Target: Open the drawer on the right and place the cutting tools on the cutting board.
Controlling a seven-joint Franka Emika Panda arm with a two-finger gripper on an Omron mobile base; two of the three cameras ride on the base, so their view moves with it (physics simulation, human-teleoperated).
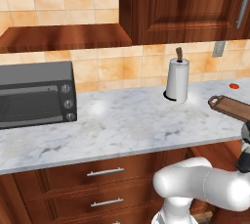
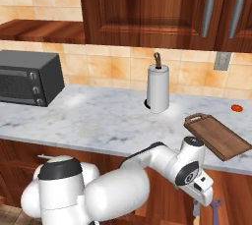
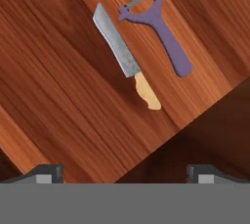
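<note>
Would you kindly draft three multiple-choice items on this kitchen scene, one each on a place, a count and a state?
1. Where do the grey-bladed knife with a tan handle and the purple peeler lie?
A. on the marble counter
B. on the reddish-brown wooden drawer floor
C. on the board

2. How many things rest on the dark brown wooden cutting board with a loop handle?
A. none
B. one
C. two

3. How does the tool stand?
A. shut on the knife
B. shut on the peeler
C. open, holding nothing

Answers: 1 B, since the hand view shows both on wood grain; 2 A, its surface is bare; 3 C, the fingertips stand wide apart, short of both.
</note>
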